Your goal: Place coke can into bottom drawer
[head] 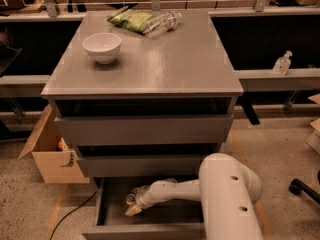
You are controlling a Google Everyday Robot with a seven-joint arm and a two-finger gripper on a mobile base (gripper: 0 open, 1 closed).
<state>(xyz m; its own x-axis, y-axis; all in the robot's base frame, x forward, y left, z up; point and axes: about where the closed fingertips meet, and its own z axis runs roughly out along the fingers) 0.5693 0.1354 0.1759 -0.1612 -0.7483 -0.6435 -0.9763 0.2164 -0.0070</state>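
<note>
The bottom drawer [105, 209] of the grey cabinet is pulled open, a shallow dark box near the floor. My white arm reaches into it from the right. My gripper [133, 207] is inside the drawer at its left-middle, low over the drawer floor. A small round silvery top [131, 199] shows right against the gripper's tip. It looks like the top of the coke can. The can's red body is lost in the drawer's shadow and behind the gripper.
A white bowl [102, 46], a green snack bag [131, 19] and a clear plastic bottle [162, 23] sit on the cabinet top [165, 69]. The two upper drawers are slightly open. A cardboard box [50, 154] stands on the floor at the left. A cable runs by the drawer's left corner.
</note>
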